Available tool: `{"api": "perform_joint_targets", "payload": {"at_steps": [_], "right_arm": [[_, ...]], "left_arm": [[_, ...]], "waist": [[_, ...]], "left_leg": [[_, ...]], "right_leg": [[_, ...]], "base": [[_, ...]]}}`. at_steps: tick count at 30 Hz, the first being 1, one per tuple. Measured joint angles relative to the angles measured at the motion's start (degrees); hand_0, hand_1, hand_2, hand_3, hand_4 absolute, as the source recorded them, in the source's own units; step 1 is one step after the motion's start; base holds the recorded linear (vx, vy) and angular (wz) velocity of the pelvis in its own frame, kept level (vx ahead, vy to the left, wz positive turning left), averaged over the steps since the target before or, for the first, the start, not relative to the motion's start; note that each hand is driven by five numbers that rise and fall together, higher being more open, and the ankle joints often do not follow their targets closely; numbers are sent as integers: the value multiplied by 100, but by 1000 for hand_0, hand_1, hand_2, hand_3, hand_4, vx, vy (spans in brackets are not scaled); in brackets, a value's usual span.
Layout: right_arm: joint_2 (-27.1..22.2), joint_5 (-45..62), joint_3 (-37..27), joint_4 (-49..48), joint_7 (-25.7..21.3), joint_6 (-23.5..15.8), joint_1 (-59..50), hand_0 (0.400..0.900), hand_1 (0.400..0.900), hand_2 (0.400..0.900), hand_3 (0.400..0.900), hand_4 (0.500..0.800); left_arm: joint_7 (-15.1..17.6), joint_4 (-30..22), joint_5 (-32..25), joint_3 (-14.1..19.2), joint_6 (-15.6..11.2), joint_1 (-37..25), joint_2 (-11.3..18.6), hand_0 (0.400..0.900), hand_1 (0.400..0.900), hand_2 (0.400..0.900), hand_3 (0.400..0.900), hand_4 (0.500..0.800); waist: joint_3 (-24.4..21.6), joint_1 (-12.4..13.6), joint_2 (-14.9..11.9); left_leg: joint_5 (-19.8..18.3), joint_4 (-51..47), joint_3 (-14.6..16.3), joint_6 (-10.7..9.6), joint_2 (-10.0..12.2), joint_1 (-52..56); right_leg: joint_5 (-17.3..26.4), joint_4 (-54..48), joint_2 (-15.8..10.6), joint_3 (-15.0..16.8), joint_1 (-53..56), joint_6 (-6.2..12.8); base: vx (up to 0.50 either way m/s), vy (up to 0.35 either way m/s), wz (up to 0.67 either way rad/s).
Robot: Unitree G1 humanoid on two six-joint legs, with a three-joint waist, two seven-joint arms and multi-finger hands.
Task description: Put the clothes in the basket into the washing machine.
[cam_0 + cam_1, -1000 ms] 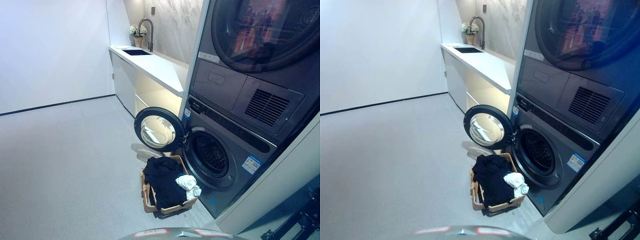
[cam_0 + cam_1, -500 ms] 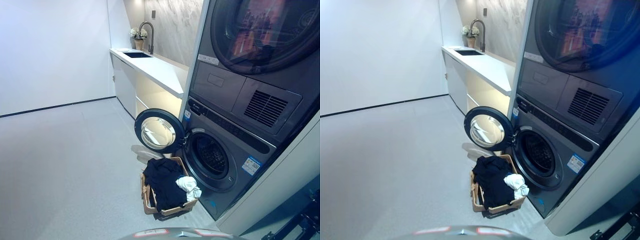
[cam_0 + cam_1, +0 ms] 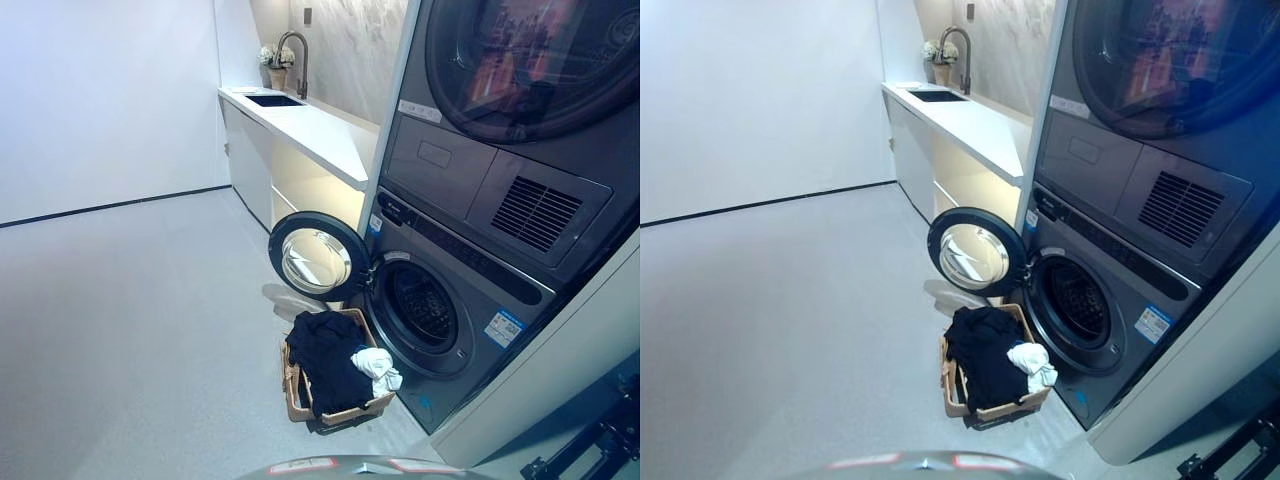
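Observation:
A wooden basket [image 3: 296, 396] stands on the floor in front of the grey washing machine [image 3: 470, 322]. Black clothes [image 3: 326, 358] fill most of it, and a white garment [image 3: 375, 365] lies at its right end near the drum opening [image 3: 421, 305]. The machine's round door [image 3: 313, 259] is swung open to the left, above the basket's far end. Neither hand shows in either view.
A dryer [image 3: 520, 80] is stacked on top of the washing machine. A white counter [image 3: 300, 125] with a sink, a tap [image 3: 298, 55] and a small plant runs along the far wall. A white panel [image 3: 560, 350] flanks the machine on the right.
Only the camera has shifted slightly; the basket, the clothes and the open door stay where they were.

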Motion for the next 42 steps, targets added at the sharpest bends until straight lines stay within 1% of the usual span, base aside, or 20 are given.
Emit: {"api": "perform_joint_targets", "payload": {"at_steps": [4,5,7,9,10,12,14,15,17,20,22,24,25,26,27,29,33,36,40,42], "right_arm": [[-37,17,-7,-16,-22,-23,-292,900,900,900,900,800],[-37,20,-2,-8,-25,-33,-416,900,900,900,900,800],[-148,22,-6,-11,-34,-60,-547,900,900,900,900,800],[-258,25,-1,7,-58,-85,-713,900,900,900,900,800],[-280,26,0,24,-76,-87,-798,900,900,900,900,800],[-288,27,3,25,-114,-123,-933,900,900,900,900,800],[-275,27,5,12,-125,-151,-1046,900,900,900,900,800],[-322,27,10,54,-132,-184,-1106,900,900,900,900,800],[-357,26,-95,-20,-156,-177,-1197,900,900,900,900,800],[-373,21,-136,-32,-172,-199,-1128,900,900,900,900,800],[-411,22,-180,-59,-197,-235,-1073,900,900,900,900,800],[-374,25,-170,-1,-206,-254,-1131,900,900,900,900,800],[-365,25,-175,-34,-202,-266,-1146,900,900,900,900,800],[-297,25,-108,-38,-190,-274,-1147,900,900,900,900,800],[-168,25,-13,-52,-161,-260,-1097,900,900,900,900,800],[78,32,-7,-71,-107,-246,-1059,900,900,900,900,800],[170,226,-10,-146,-108,-260,-1110,900,900,900,900,800],[135,310,-10,-176,-122,-277,-1102,900,900,900,900,800],[133,470,-19,-408,-142,-340,-1124,900,900,900,900,800],[124,470,-20,-451,-154,-374,-1126,900,900,900,900,800]], "left_arm": [[7,8,-115,18,-10,-331,-83,900,900,900,900,800],[9,17,-163,116,-35,-452,-119,900,900,900,900,800],[8,15,-287,166,-137,-612,-286,900,900,900,900,800],[12,-10,-478,238,-170,-914,-414,900,900,900,900,800],[14,-32,-593,301,-216,-948,-452,900,900,900,900,800],[28,5,-703,338,-247,-965,-454,900,900,900,900,800],[45,19,-732,328,-245,-902,-477,900,900,900,900,800],[59,34,-735,343,-247,-854,-545,900,900,900,900,800],[90,-102,-745,352,-243,-877,-568,900,900,900,900,800],[115,-102,-900,408,-282,-753,-554,900,900,900,900,800],[141,-97,-897,399,-256,-563,-563,900,900,900,900,800],[171,-53,-891,395,-218,-502,-546,900,900,900,900,800],[181,-63,-887,385,-220,-475,-568,900,900,900,900,800],[185,-69,-884,383,-202,-461,-533,900,900,900,900,800],[186,-85,-882,371,-192,-390,-461,900,900,900,900,800],[179,-150,-838,324,-189,-439,-287,900,900,900,900,800],[144,-231,-799,105,-240,-791,-193,900,900,900,900,800],[151,-228,-710,88,-247,-876,-185,900,900,900,900,800],[187,-189,-682,107,-229,-856,-119,900,900,900,900,800],[187,-122,-667,108,-213,-825,-118,900,900,900,900,800]], "waist": [[539,17,145],[749,30,255],[1109,114,523],[1457,170,537],[1484,234,511],[1535,221,407],[1539,263,367],[1551,300,514],[1759,269,718],[1769,474,503],[1531,554,559],[1325,651,484],[1273,643,464],[1236,623,415],[1161,605,305],[966,620,74],[975,436,136],[1113,395,268],[1195,323,349],[1227,331,342]], "left_leg": [[-150,679,-145,-91,73,-475],[-373,1243,-230,-221,105,-766],[-489,1861,-353,-361,216,-1076],[-300,2532,-450,-667,80,-1492],[-335,2746,-415,-623,-67,-1704],[-412,2353,-280,-505,-323,-1616],[-370,923,-195,-472,-482,-1183],[-389,402,-251,-489,-371,-1109],[-16,-13,-390,-740,-46,-1092],[91,-6,-355,-699,-142,-1152],[80,-1,-333,-698,2,-1077],[134,14,-292,-600,-154,-1102],[309,25,-185,-351,-215,-1137],[519,27,94,165,-257,-1092],[510,29,240,466,-304,-1021],[253,111,294,595,-467,-1040],[181,105,286,841,-545,-816],[1,83,303,955,-558,-372],[-129,39,463,1036,-549,-212],[-160,43,555,1025,-525,-187]], "right_leg": [[-23,193,136,-16,-139,-94],[-289,683,214,-33,-304,-354],[-504,902,400,-42,-347,-436],[-562,1081,237,-57,-513,-525],[-559,1078,106,-59,-578,-530],[-560,1012,-93,-18,-621,-528],[-568,512,-87,72,-476,-444],[-644,505,144,86,-416,-359],[-552,502,437,125,-147,-560],[-512,101,329,492,118,-515],[-526,66,310,630,139,-413],[-635,154,95,901,-82,-228],[-635,188,1,921,-96,-131],[-733,325,-105,881,-120,34],[-854,549,-229,737,-152,153],[-1028,1202,-440,596,-455,338],[-1056,3361,-702,320,-1346,551],[-558,4155,-910,0,-1437,547],[-691,3232,-886,-348,-1613,678],[-694,2256,-652,-333,-1521,736]], "base": [[20,-211,6],[11,-184,4],[15,-125,4],[97,-24,5],[191,44,4],[269,80,-4],[312,121,-4],[224,94,-4],[270,125,-17],[487,260,-40],[533,354,-38],[416,327,-18],[363,323,-7],[342,321,-12],[305,319,0],[307,366,6],[195,266,-1],[228,156,-15],[218,1,-20],[213,-85,7]]}}
